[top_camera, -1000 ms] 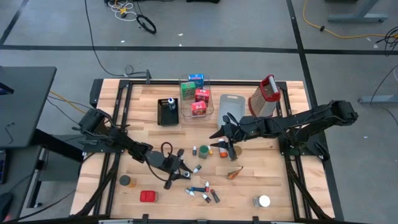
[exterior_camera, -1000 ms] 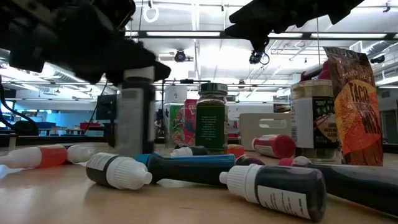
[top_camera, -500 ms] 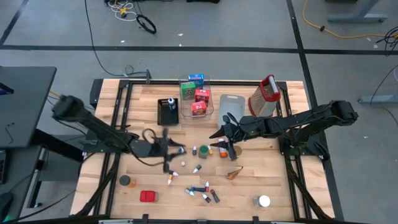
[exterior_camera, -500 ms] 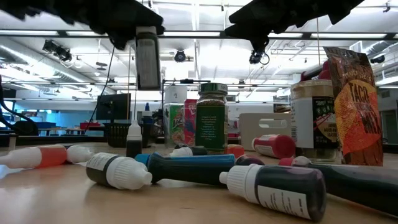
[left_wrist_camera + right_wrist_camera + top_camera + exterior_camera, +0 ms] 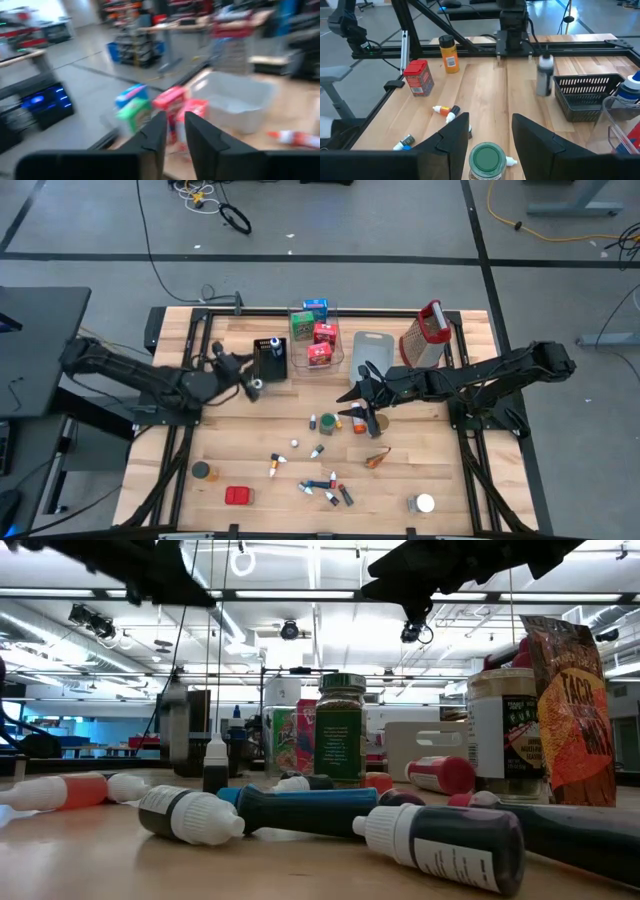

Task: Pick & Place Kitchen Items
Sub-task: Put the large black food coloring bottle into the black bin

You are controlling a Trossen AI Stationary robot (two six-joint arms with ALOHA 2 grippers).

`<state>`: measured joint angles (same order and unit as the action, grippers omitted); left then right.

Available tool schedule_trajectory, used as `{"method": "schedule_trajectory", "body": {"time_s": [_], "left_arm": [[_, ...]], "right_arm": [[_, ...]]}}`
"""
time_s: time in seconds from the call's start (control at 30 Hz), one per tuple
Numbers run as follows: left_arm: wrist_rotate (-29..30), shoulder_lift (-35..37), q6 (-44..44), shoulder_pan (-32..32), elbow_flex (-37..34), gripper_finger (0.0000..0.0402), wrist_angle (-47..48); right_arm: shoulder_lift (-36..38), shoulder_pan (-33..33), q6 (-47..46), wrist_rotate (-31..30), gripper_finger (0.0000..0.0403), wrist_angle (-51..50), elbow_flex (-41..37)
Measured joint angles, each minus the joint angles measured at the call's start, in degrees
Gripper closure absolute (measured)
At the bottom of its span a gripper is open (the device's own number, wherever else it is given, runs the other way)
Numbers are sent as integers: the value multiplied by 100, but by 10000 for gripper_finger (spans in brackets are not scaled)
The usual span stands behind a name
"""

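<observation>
Two dark arms work over a wooden worktop [image 5: 420,465] scattered with kitchen items, with a black wire basket [image 5: 580,100] as the fixed mark. The right gripper [image 5: 352,408] hangs well to the side of the basket, towards the red-handled grater [image 5: 428,332]. Its jaws are half apart and empty, poised over a green-lidded jar [image 5: 487,160]. The left gripper [image 5: 172,132] sits just beside the basket, its jaws pinched nearly together with a small bottle between them.

The item in play, a small dark bottle with a white cap [image 5: 545,75], is upright just outside the basket's wall, not inside it and in the left gripper's grip.

The likely trouble is that the loose bottle tips and rolls away from the basket, or gets knocked against the basket's wall. It would then need a fresh grasp. The right jaws could also nudge the little dropper bottles near the jar on the way down.

Readable writing is scarce. A brown pouch [image 5: 575,700] in the low view shows "TACO", while the spice jars' labels are too small to read.
</observation>
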<state>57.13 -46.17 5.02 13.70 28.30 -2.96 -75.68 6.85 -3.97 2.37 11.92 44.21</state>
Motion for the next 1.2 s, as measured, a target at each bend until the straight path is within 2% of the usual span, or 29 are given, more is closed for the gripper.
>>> {"method": "schedule_trajectory", "body": {"time_s": [0.1, 0.23, 0.33, 0.53, 0.73, 0.8, 0.87, 1.0, 1.1, 1.2], "left_arm": [[-481, 23, -97, -581, -226, 370, -10], [-1707, 23, 161, -919, -274, 388, -46], [-1921, 23, 94, -925, -274, 386, -43], [-1918, 28, 185, -925, -274, 338, 211], [-1863, 113, 929, -918, -274, 265, 1732], [-2158, 190, 1237, -917, -283, 243, 2199], [-2723, 259, 1298, -917, -270, 226, 2461], [-3670, 366, 1076, -912, -173, 208, 3128], [-3763, 318, 781, -914, -141, 205, 3609], [-3757, 158, 790, -914, -132, 205, 3520]], "right_arm": [[0, 0, 0, 0, 244, 0, 0], [0, 0, 0, 0, 244, 0, 0], [0, 0, 24, 0, 244, 1, 0], [0, 0, 190, -2, 244, 0, 0], [0, 0, 201, -2, 244, 0, 0], [0, 0, 201, -2, 244, 0, 0], [0, 0, 201, -2, 244, 0, 0], [0, -2, 201, -2, 244, 9, 0], [0, -1, 197, -2, 244, 17, 0], [0, -2, 190, -2, 244, 53, 0]]}}
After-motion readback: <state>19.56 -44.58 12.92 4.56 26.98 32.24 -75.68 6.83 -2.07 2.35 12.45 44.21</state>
